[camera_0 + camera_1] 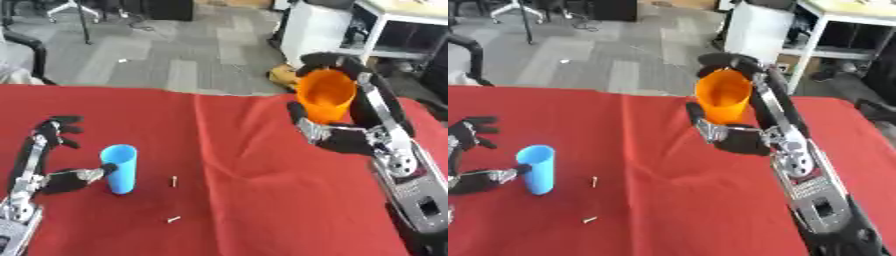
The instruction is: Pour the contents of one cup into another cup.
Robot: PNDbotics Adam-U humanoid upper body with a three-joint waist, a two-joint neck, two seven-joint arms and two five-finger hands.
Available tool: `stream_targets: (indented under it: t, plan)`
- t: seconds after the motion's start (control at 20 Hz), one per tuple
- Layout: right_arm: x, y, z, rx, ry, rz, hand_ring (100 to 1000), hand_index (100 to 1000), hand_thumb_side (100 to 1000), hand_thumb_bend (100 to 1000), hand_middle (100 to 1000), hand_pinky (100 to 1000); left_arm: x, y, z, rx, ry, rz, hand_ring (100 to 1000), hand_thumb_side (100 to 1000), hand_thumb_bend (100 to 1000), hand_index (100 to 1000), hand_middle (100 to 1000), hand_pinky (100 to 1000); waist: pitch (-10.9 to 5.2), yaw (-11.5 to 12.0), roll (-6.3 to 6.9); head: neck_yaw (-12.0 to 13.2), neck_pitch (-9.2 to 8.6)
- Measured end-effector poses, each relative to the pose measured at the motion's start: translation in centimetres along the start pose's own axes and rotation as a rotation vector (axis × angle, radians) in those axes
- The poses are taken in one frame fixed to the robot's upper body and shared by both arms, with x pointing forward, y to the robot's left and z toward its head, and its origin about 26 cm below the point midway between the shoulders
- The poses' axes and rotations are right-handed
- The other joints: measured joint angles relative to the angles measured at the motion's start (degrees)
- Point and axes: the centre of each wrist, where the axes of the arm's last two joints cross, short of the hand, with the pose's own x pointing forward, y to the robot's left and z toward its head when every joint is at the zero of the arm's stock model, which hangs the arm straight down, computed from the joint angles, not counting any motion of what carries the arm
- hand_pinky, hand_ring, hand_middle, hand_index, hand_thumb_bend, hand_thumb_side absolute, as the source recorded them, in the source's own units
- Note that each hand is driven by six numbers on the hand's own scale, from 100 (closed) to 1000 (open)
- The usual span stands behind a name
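Right hand (346, 135) curled round the orange cup (325, 96), held raised over the right part of the red tablecloth (245, 165), its mouth tipped toward the camera; whether it holds anything cannot be told. Left hand (52, 160) at the near left, fingers spread and straight, thumb tip touching the side of the upright blue cup (119, 168), which stands on the cloth well apart from the orange cup. Two small pale pieces (173, 200) lie on the cloth just right of the blue cup. Risks, as judged: the orange cup is already tilted while far from the blue cup, so contents may spill onto the cloth during the crossing; the blue cup is narrow and tall, unheld, and a nudge from the thumb or a rim strike could topple it.
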Motion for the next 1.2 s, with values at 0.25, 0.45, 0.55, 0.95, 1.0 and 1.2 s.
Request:
stream_targets:
  t: [0.25, 0.45, 0.55, 0.95, 1.0, 1.2]
  plan:
    - [-3.8, 0.0, 3.0, -0.064, 0.225, -0.101, 290, 780, 100, 180, 564, 310, 1.6, 0.7, 0.0, 0.036, -0.037, 0.093, 685, 127, 764, 773, 712, 548, 0.22, 0.13, 0.47, 0.15, -0.21]
    - [-7.0, 1.4, 3.6, -0.011, 0.336, -0.164, 300, 785, 100, 182, 568, 323, 3.6, 0.8, 0.2, 0.045, -0.073, 0.195, 659, 100, 649, 761, 691, 534, 0.24, 1.26, 1.59, -0.67, -0.25]
    - [-8.3, 2.2, 3.5, 0.030, 0.362, -0.179, 334, 793, 100, 185, 578, 359, 4.5, 0.7, 0.6, 0.038, -0.082, 0.246, 646, 100, 621, 757, 678, 529, 0.28, 1.93, 2.11, -1.36, -0.27]
    - [-10.0, 3.8, 2.7, 0.193, 0.317, -0.104, 742, 923, 100, 388, 781, 688, 5.9, 0.8, 3.8, 0.018, -0.049, 0.326, 627, 100, 599, 751, 661, 521, 0.46, 3.60, 2.51, -3.36, -0.37]
    - [-10.1, 3.8, 2.8, 0.212, 0.315, -0.088, 751, 927, 100, 411, 789, 703, 5.9, 0.9, 4.2, 0.022, -0.042, 0.327, 627, 100, 599, 751, 660, 520, 0.47, 3.60, 2.47, -3.40, -0.37]
    - [-10.5, 3.9, 3.8, 0.269, 0.314, -0.045, 776, 942, 100, 516, 816, 747, 5.6, 1.3, 5.4, 0.047, -0.015, 0.325, 625, 100, 596, 751, 658, 520, 0.46, 3.60, 2.20, -3.40, -0.37]
